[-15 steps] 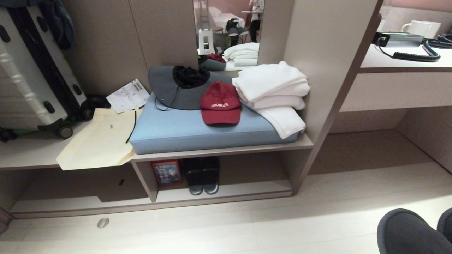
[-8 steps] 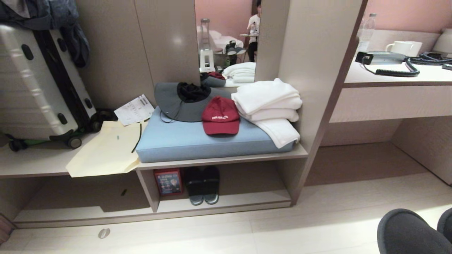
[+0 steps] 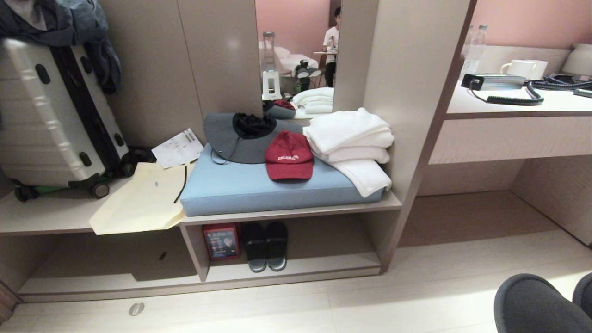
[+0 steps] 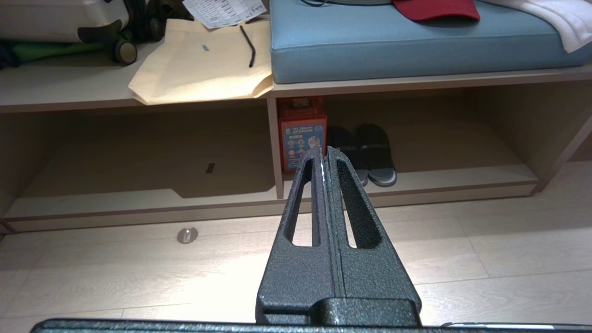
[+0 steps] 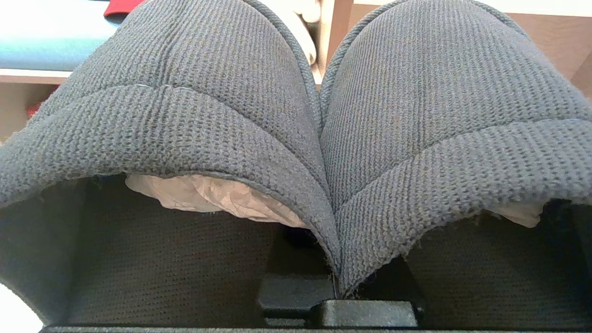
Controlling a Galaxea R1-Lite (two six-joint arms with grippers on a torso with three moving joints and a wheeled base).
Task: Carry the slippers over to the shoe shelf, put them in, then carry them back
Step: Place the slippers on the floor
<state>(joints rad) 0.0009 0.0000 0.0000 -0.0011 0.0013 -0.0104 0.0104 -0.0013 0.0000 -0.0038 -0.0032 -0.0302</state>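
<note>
The slippers (image 5: 194,97), a dark grey knitted pair, fill the right wrist view side by side, toes pointing away. My right gripper (image 5: 334,282) is shut on their inner edges, where both uppers are pinched together; its fingers are hidden by the fabric. In the head view their toes (image 3: 532,303) show at the bottom right, above the floor. The shoe shelf (image 3: 300,267) is the low beige compartment under the bench, ahead and to the left. My left gripper (image 4: 325,151) is shut and empty, pointing at the shoe shelf (image 4: 462,178).
A darker pair with pale soles (image 3: 264,246) and a red box (image 3: 221,241) stand in the shelf beside the divider (image 3: 194,252). Above lie a blue cushion (image 3: 277,185), a red cap (image 3: 289,155), white towels (image 3: 354,143), a suitcase (image 3: 51,120) and a paper bag (image 3: 143,203). A desk (image 3: 513,104) stands on the right.
The whole head view has slid downward, so the camera has risen or tilted up. The slippers keep their place at the bottom right of the picture.
</note>
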